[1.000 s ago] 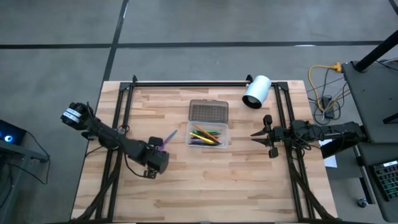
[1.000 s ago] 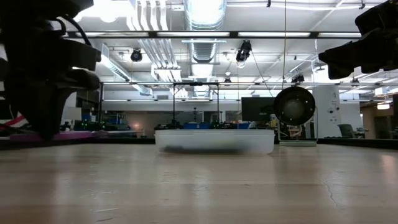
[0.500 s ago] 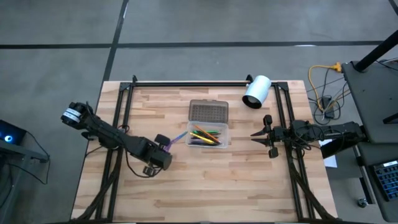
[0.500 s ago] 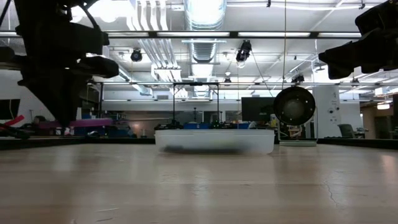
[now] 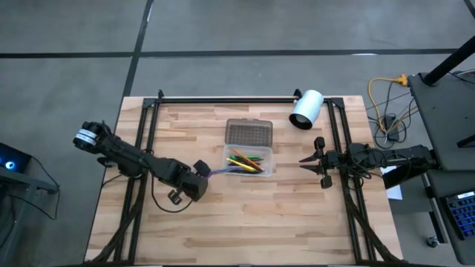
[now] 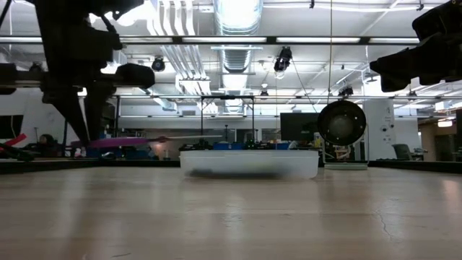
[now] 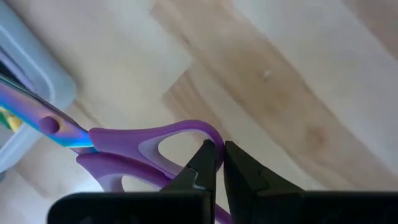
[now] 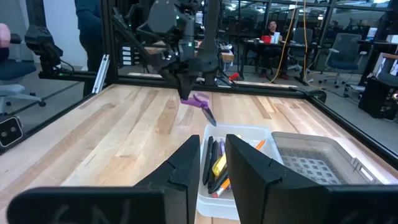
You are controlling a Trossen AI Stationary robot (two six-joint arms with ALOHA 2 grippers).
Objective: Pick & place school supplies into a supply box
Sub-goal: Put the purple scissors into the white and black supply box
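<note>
Pinching the purple handle loop of the scissors point(image 7: 134, 152), the left end effector point(image 7: 217, 163) is holding them above the wooden surface point(image 5: 245, 215), blades pointing toward the supply box point(image 5: 249, 160) just beside them. The box is sitting open at mid-surface, holding pens and pencils point(image 5: 246, 161), its dotted lid point(image 5: 249, 133) lying flat behind. The right end effector point(image 8: 214, 163) is hovering near the surface's right edge, fingers parted, gripping nothing.

A: Scissors point(image 5: 213, 172)?
B: Purple handles, iridescent blades; held clear of the desk just beside the supply box point(image 5: 249, 169), tips over its rim.
A: Box?
B: Clear tray, dotted lid open; pens and pencils point(image 5: 243, 160) lie inside.
</note>
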